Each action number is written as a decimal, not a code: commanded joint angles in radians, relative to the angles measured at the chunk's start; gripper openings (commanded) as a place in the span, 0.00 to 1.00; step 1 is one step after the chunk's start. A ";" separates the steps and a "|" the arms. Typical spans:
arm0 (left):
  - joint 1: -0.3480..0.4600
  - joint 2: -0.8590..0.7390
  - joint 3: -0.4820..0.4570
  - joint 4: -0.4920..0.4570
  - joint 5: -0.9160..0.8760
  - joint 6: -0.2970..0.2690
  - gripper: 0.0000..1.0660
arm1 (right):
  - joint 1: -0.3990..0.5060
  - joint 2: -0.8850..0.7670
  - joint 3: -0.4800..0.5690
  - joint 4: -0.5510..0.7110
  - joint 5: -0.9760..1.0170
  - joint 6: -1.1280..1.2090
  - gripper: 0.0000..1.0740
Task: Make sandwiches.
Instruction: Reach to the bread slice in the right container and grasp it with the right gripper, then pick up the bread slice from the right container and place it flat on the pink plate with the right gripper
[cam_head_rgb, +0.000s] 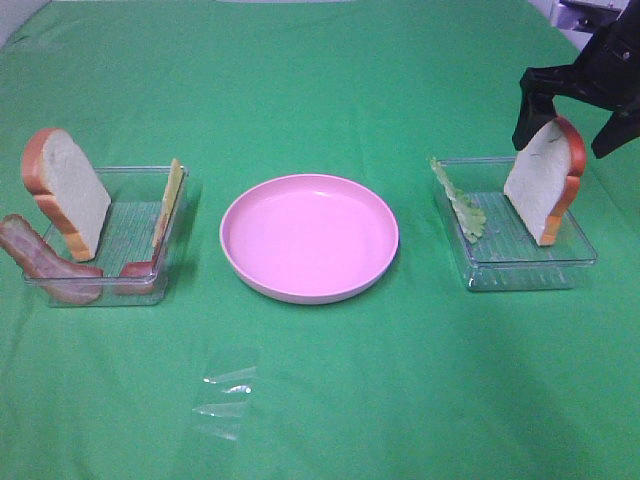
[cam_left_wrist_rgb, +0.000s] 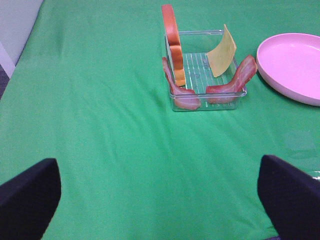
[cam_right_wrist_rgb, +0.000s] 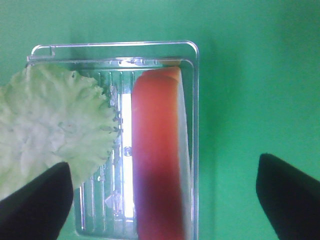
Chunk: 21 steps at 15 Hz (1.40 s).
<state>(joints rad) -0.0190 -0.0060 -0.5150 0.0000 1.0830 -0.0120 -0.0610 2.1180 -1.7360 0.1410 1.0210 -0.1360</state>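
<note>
Your left gripper (cam_left_wrist_rgb: 160, 205) is wide open and holds nothing. Only its wrist view shows it, well back from the left tray (cam_left_wrist_rgb: 207, 106). That tray holds a bread slice (cam_left_wrist_rgb: 172, 45) on its edge, two bacon strips (cam_left_wrist_rgb: 235, 80) and cheese (cam_left_wrist_rgb: 222, 52). The pink plate (cam_head_rgb: 310, 240) sits in the middle. Your right gripper (cam_head_rgb: 563, 145) is wide open too, right over the other bread slice (cam_head_rgb: 540, 190), which stands in the right tray (cam_head_rgb: 520, 280) by the lettuce (cam_head_rgb: 462, 205). Its wrist view looks straight down: the slice lies between the fingers (cam_right_wrist_rgb: 290, 200), with a gap on each side.
</note>
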 joint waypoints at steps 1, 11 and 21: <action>0.000 -0.014 -0.001 0.007 -0.011 0.003 0.96 | -0.002 0.024 -0.003 0.013 0.004 -0.009 0.77; 0.000 -0.014 -0.001 0.018 -0.012 0.003 0.96 | -0.002 0.031 -0.003 0.013 0.033 -0.005 0.33; 0.000 -0.014 -0.001 0.021 -0.012 0.003 0.96 | -0.002 -0.085 -0.036 0.061 0.180 0.007 0.00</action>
<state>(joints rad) -0.0190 -0.0060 -0.5150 0.0180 1.0830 -0.0120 -0.0610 2.0570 -1.7610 0.1870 1.1820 -0.1330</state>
